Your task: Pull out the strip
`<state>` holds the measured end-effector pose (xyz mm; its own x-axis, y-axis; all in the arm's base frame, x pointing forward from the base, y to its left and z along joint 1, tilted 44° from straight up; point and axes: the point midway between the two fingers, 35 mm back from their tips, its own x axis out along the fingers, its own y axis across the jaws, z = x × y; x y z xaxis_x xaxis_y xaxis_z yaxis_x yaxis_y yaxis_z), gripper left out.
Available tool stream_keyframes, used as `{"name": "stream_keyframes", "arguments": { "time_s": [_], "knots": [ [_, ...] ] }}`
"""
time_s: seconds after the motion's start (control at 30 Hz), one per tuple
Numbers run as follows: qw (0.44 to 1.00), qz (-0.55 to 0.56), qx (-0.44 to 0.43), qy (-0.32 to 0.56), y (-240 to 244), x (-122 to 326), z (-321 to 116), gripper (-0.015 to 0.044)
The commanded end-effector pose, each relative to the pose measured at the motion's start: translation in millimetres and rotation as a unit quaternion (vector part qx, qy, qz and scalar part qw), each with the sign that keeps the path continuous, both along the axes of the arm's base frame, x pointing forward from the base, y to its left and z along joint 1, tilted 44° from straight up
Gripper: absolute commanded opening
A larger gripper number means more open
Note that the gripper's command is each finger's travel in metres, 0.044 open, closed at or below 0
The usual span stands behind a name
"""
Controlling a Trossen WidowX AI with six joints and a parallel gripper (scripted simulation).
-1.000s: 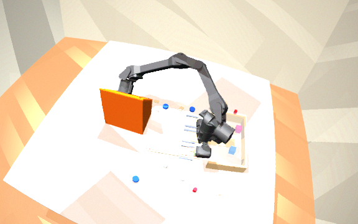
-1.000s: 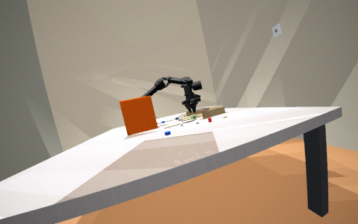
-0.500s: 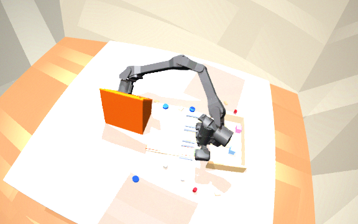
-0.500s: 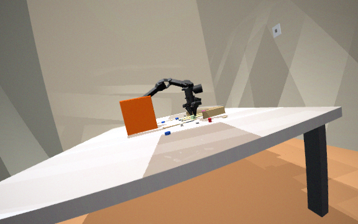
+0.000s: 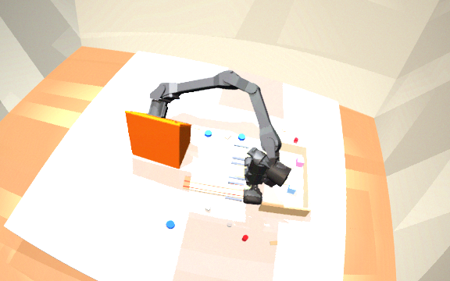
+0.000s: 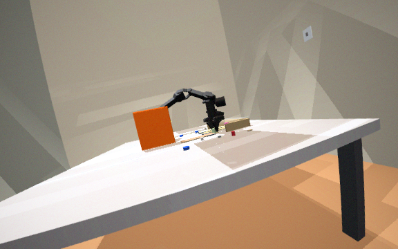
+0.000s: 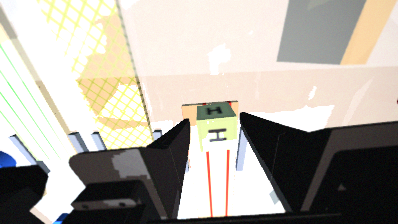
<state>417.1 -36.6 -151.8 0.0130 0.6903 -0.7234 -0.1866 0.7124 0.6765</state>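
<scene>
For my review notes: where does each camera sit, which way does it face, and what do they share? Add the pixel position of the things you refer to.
Top: high above the table, looking steeply down at the white tabletop (image 5: 92,187); nearly the whole dark grey arm shows.

Exterior: off beyond the table edge, near tabletop height, looking across it; the arm shows partly behind the orange upright panel (image 6: 154,128).

Wrist: on the arm near the gripper (image 7: 215,122), looking past its black fingers at the pale green cube marked H (image 7: 216,131); no other arm links are recognisable.

Top and exterior share the panel (image 5: 155,140).

Green cube (image 7: 216,129) — red-lined strip (image 5: 217,190) (image 7: 218,180)
</scene>
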Motion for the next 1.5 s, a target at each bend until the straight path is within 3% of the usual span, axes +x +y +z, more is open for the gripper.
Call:
{"name": "stream_keyframes", "arguments": {
  "time_s": [0.0,0.27,0.4,1.47],
  "knots": [
    [1.000,0.000,0.000,0.000,0.0,0.2,0.2,0.0171],
    [1.000,0.000,0.000,0.000,0.0,0.2,0.2,0.0098],
    [1.000,0.000,0.000,0.000,-0.9,-1.6,1.7,0.0000],
    [1.000,-0.003,0.002,0.006,-11.5,-87.3,48.2,0.0000]
  ]
}}
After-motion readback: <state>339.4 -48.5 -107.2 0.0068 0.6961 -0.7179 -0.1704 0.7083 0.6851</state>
